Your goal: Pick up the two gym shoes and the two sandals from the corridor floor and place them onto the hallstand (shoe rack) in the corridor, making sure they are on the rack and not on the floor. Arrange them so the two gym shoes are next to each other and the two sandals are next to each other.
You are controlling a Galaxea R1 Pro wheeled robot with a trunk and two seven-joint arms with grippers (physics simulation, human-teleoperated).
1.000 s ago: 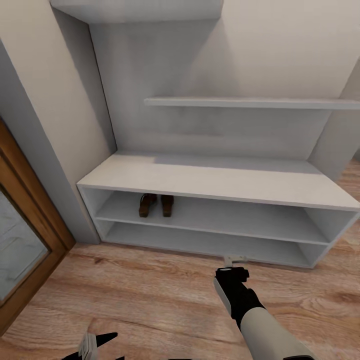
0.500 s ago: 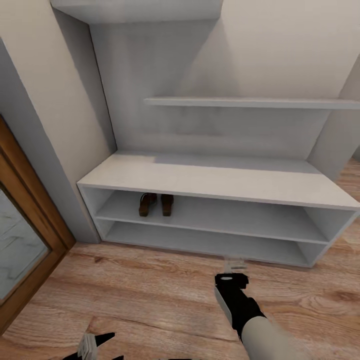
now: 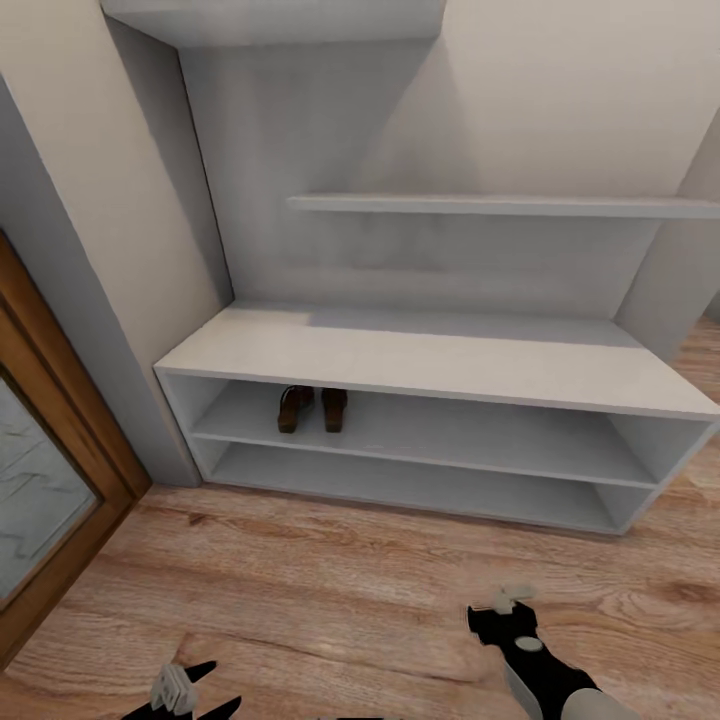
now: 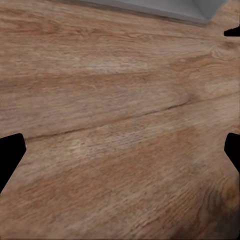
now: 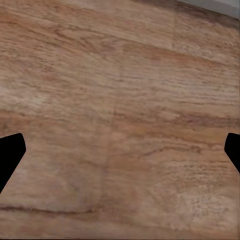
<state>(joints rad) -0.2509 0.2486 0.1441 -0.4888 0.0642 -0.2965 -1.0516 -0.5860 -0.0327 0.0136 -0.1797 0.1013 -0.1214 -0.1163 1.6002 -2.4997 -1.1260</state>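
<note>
sandals (image 3: 312,409) on hallstand (image 3: 440,360) shelf, side-by-side

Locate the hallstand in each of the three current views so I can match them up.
Head view: the hallstand spans the middle, with the two sandals on its upper open shelf.
Left wrist view: a pale grey strip, seemingly its base, runs along one border.
Right wrist view: a thin grey sliver sits in one corner, too small to be sure.
Shared landmark: the corridor floor, beneath both grippers.

The sandals (image 3: 312,408) sit half hidden under the hallstand's (image 3: 440,362) top.
</note>
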